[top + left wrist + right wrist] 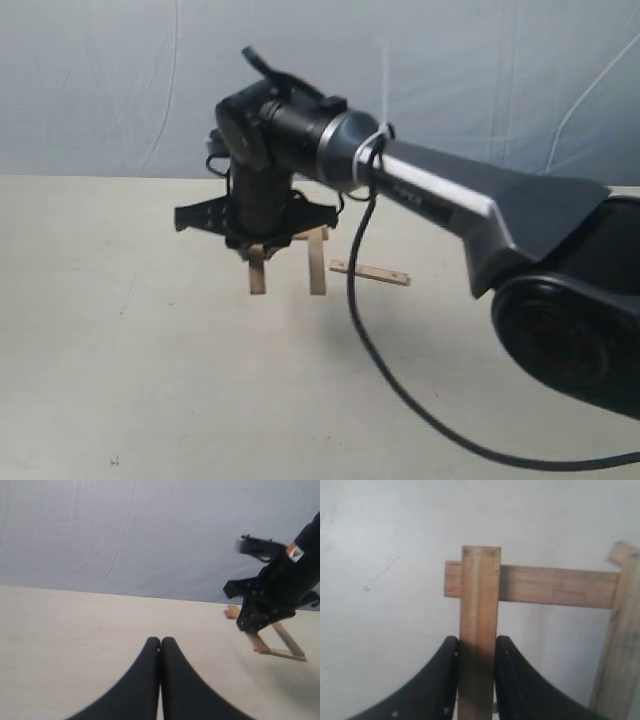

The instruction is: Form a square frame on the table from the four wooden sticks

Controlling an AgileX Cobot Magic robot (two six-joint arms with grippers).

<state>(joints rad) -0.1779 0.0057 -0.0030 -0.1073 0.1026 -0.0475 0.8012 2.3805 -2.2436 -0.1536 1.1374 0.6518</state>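
Two black fingers of the right gripper [478, 642] are pressed against the long edges of one held slat [480, 580], so that the gripper is pinching it across its width, well back from the far end. That far end is laid over the cross slat [555, 586] and projects just past it; whether the two are touching cannot be told. A third slat [615, 650] meets the other end of the cross slat, so three sides of the square frame are roughed out and held up above the table [120, 350]. The fourth slat [370, 271] is seen lying flat just beside these in the exterior view, with small dark holes near its ends, and the open side is not yet closed. The left gripper [161, 647] is pressed together on nothing and is held over bare table, well apart from the work.

The slats are judged light, stiff and thin, with smooth faces that may slide on one another. Whether or not the three slats hold together, a small nudge at release could be enough to skew a corner. The fourth slat is best taken across its narrow width near the middle, so that it hangs level and both ends can be lowered onto the two free ends together.
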